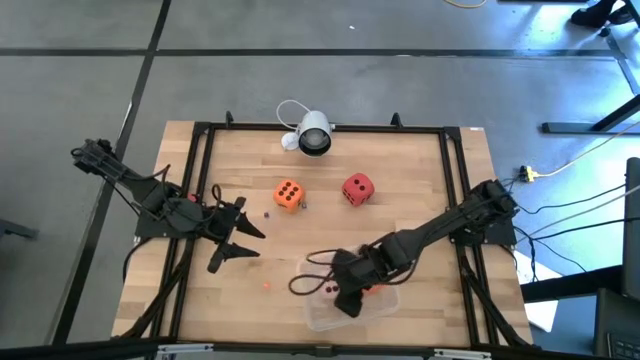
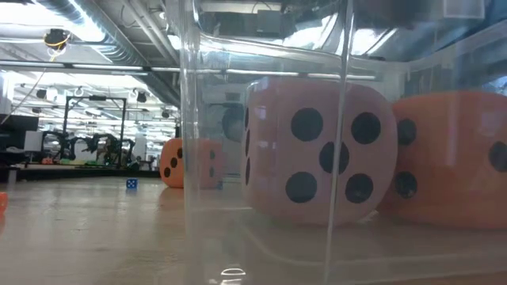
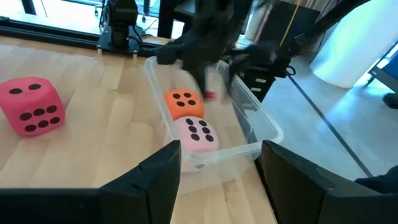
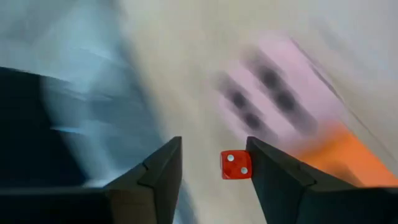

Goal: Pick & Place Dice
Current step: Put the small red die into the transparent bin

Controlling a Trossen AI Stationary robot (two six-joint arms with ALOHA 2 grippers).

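Note:
A clear plastic tub [image 1: 322, 318] stands near the table's front edge, holding a pale pink die [image 3: 198, 134] and an orange die [image 3: 183, 102]. They also show in the low view, pink [image 2: 317, 150] and orange [image 2: 451, 158]. A second orange die [image 1: 288, 195] and a red die [image 1: 357, 188] rest on the table farther back. My right gripper [image 1: 345, 295] hangs over the tub, fingers apart, with a tiny red die [image 4: 236, 165] between them. My left gripper [image 1: 256, 243] is open and empty left of the tub. My right gripper points down into the tub with its fingers apart. The tiny red die's side [image 4: 249, 165] lies right beside one finger [image 4: 267, 174], and the other finger [image 4: 161, 174] stands clear of it. I cannot tell whether the die touches the finger.
A white camera [image 1: 312, 135] sits at the table's far edge. A tiny blue die [image 1: 266, 212] and a tiny red one [image 1: 265, 283] lie on the wood between my left gripper and the tub. A black frame runs along the table's sides.

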